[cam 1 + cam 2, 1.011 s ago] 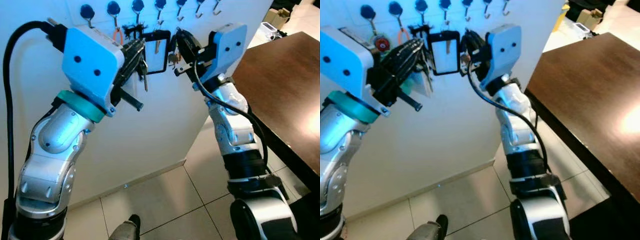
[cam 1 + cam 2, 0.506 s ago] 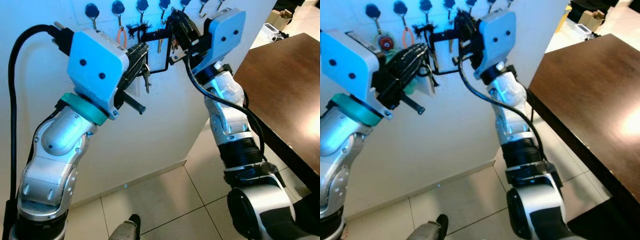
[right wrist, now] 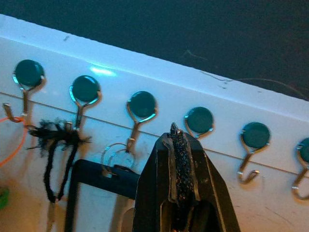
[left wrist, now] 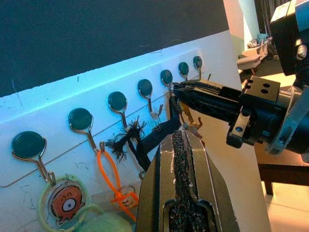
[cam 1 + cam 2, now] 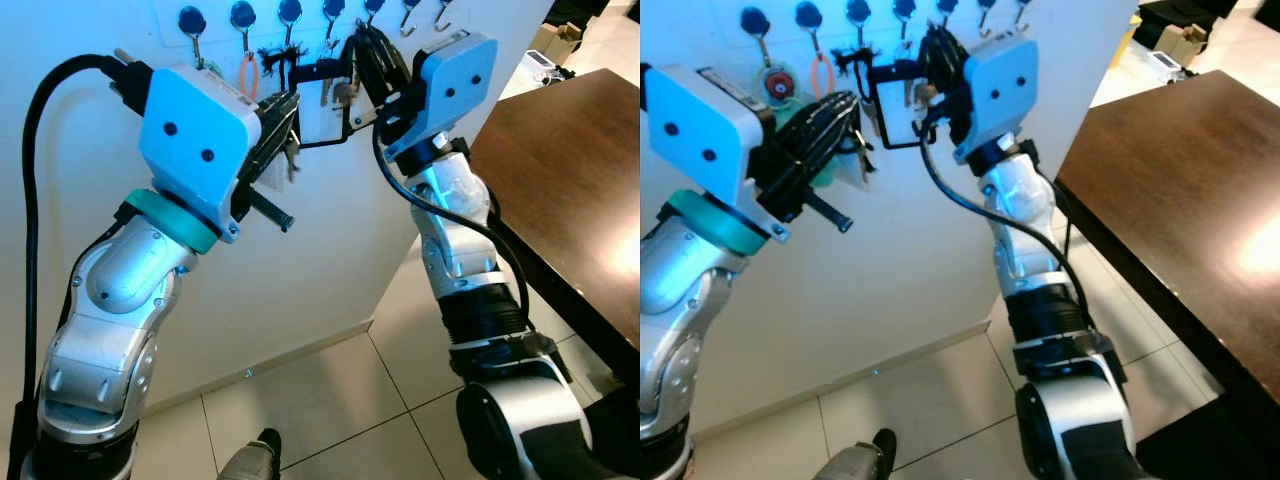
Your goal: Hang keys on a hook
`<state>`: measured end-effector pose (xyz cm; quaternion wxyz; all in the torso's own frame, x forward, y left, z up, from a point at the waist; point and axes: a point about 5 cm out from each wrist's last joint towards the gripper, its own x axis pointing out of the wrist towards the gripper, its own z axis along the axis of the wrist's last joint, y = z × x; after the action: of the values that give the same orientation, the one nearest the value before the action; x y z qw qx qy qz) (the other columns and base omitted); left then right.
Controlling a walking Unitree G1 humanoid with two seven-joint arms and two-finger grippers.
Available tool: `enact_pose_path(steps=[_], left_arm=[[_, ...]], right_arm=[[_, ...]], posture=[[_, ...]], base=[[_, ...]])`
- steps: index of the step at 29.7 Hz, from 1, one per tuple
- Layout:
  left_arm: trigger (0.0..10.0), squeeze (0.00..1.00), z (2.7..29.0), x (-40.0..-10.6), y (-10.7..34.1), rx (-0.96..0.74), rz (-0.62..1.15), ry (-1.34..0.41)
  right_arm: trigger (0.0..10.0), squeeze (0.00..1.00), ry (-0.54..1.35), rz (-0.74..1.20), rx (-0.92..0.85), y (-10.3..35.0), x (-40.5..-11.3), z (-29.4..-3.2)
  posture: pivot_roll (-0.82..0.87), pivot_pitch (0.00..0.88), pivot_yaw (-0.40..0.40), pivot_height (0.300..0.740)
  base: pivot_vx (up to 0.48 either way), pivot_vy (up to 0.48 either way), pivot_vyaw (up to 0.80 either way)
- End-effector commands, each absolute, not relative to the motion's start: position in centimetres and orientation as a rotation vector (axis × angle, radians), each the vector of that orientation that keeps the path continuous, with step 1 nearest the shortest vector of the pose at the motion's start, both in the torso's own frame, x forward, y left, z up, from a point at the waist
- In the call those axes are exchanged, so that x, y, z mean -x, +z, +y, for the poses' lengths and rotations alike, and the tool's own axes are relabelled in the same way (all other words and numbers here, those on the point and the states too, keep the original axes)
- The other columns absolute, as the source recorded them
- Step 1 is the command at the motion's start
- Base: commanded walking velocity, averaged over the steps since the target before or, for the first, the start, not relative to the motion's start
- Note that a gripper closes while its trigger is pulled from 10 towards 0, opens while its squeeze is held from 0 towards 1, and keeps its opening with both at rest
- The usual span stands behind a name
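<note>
White wall (image 5: 300,260) above a tiled floor (image 5: 330,400), with a dark wooden desk (image 5: 570,170) off to the right. A row of round-capped metal hooks (image 3: 143,106) carries an orange loop (image 4: 113,179), a frayed black cord (image 3: 55,133) and the keys (image 3: 116,157) on their ring with a black tag. The right end effector (image 3: 179,140) is pressed together near them, the left end effector (image 4: 181,145) too.

My right gripper (image 5: 362,42) now sits higher, up at the hook row (image 3: 140,108), and the black card holder (image 5: 898,105) stays about as high as before.
</note>
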<state>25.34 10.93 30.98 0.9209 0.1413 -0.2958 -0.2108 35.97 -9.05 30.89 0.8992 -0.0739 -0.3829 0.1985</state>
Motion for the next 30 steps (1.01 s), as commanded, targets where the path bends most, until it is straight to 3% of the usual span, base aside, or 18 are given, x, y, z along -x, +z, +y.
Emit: enact_pose_path(steps=[1, 18, 30], left_arm=[[10.0, 0.00, 10.7, -25.3, 30.7, -0.289, -0.594, -0.450], [10.0, 0.00, 10.6, -25.3, 30.7, -0.283, -0.590, -0.450], [10.0, 0.00, 10.5, -25.3, 30.7, -0.278, -0.591, -0.446]], right_arm=[[10.0, 0.00, 0.370, -0.798, 0.152, 30.7, -36.0, -9.7], [10.0, 0.00, 0.307, -0.803, 0.211, 31.1, -36.5, -10.3], [10.0, 0.00, 0.371, -0.726, 0.287, 30.1, -37.4, -9.4]], posture=[[0.12, 0.025, 0.069, 0.740], [0.12, 0.034, 0.070, 0.740], [0.13, 0.033, 0.066, 0.740]], base=[[0.000, 0.000, 0.00], [0.000, 0.000, 0.00], [0.000, 0.000, 0.00]])
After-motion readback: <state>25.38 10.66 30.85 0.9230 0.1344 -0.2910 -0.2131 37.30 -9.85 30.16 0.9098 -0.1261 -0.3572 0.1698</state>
